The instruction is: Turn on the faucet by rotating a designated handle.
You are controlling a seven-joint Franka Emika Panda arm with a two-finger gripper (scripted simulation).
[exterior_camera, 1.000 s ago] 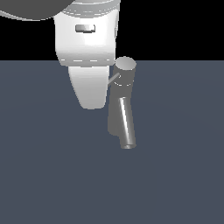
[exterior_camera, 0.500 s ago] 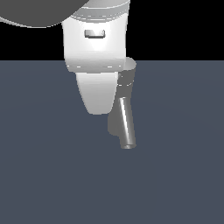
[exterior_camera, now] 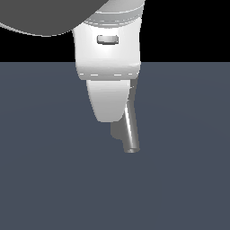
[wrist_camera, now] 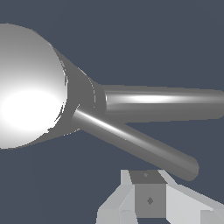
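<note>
Where gripper [exterior_camera: 108,96] hangs, faucet [exterior_camera: 130,130] behind

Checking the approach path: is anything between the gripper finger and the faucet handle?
Nothing: in the wrist view, only bare dark floor separates the gripper finger from the handle. The exterior view hides that gap.

Faucet's [wrist_camera: 30,87] round cap is glaring bright up close, the thick spout [wrist_camera: 162,103] and thinner handle [wrist_camera: 131,142] are fanning out from it, gripper [wrist_camera: 148,201] is sitting just beside the handle's tip.
</note>
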